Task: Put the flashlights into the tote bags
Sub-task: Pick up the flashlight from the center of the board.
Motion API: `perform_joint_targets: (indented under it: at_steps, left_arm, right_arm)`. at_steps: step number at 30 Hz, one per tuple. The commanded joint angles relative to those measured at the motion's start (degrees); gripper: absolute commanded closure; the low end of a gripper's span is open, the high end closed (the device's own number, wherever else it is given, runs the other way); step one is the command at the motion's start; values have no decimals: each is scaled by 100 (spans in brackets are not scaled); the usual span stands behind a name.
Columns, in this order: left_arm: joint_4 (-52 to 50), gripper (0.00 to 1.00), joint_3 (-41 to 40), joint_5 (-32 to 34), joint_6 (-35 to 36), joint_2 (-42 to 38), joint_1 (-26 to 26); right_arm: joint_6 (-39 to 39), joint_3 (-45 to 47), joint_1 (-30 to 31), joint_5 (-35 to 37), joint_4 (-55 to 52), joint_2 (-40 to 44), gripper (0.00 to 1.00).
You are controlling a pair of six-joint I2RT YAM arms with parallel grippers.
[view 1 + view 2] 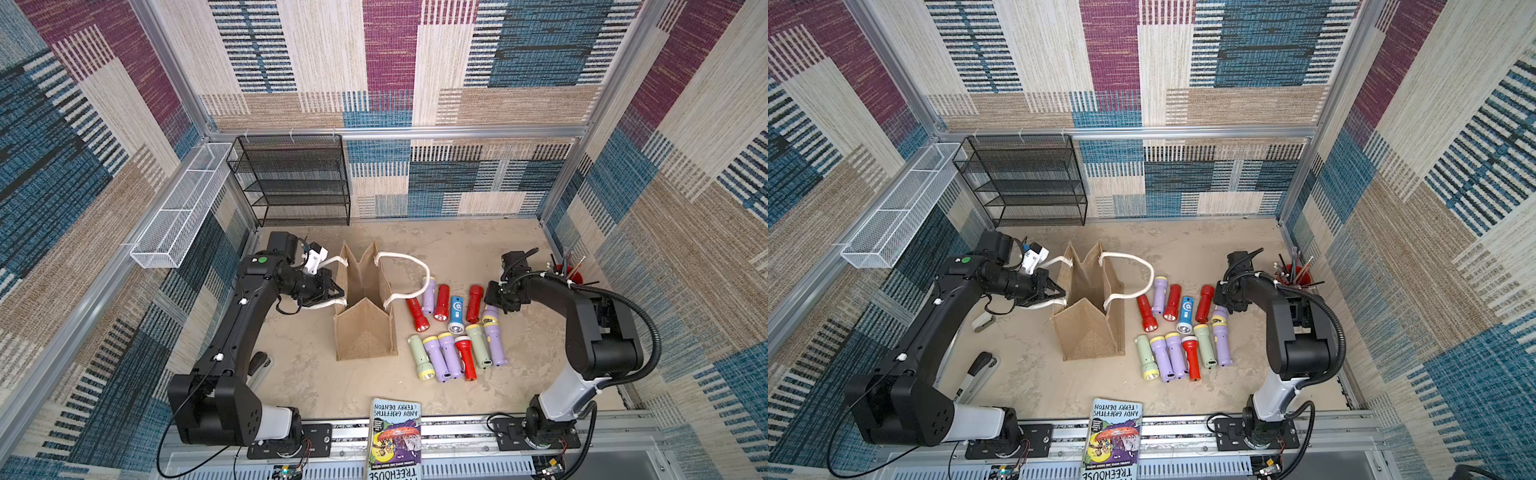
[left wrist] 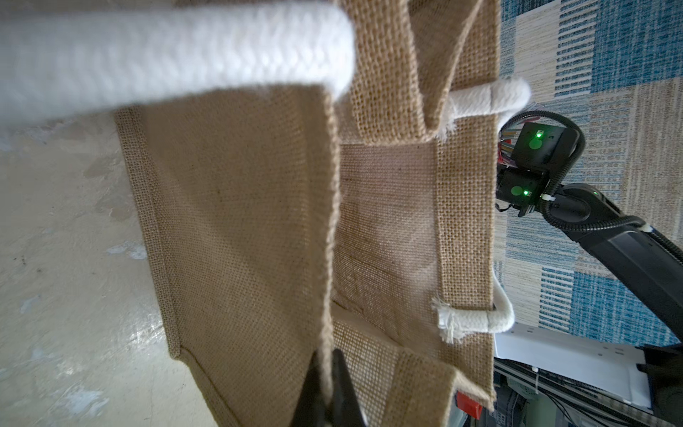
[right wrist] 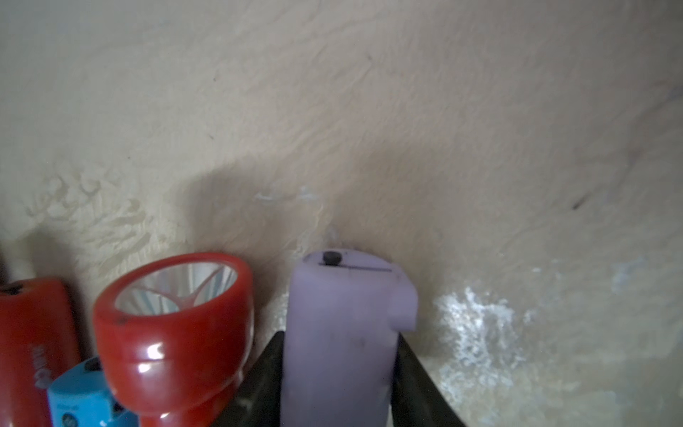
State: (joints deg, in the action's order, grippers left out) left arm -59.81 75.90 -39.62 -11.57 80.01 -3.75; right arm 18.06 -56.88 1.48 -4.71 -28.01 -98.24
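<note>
**A:** Left gripper [image 2: 326,364]: how are the jaws found?

**B:** Pressed together on the burlap rim of the tote bag [image 1: 365,328], on the wall turned away from the flashlights [image 1: 455,332]. A white rope handle [image 2: 166,55] is seen just beside the grip. The bag stands upright with its mouth open to both top views.

**A:** Right gripper [image 3: 339,334]?

**B:** It is set low over the lilac flashlight [image 3: 343,295], at the edge of the group farthest from the bag. The lilac body is seen between the jaws, with a black finger [image 3: 268,355] close against each side. Whether it is actually clamped cannot be told.

**A:** Its look?

**B:** Matte lilac plastic. The blunt tail end sticks out past the fingertips and carries a small black stud and a thin seam, with a lug on one side. It lies on the table [image 3: 369,111]. Just beside it, on the side toward the bag, a red flashlight [image 3: 173,325] is noted, glossy, with its reflector showing. A blue flashlight [image 3: 79,395] lies beyond that.
</note>
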Motion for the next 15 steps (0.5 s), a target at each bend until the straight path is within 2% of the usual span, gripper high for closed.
perform_joint_targets:
  at_steps: [1, 11, 15]
  left_arm:
    - [-5, 100, -27, -82, 234, -20, 6]
    - [-7, 100, -22, -106, 261, 7, 6]
    - [-7, 100, 11, -98, 261, 13, 6]
  right_arm:
    - [-16, 10, 8, 128, -63, 23, 55]
    - [22, -268, -3, -59, 25, -128, 70]
    - [4, -601, 2, -225, -132, 50, 71]
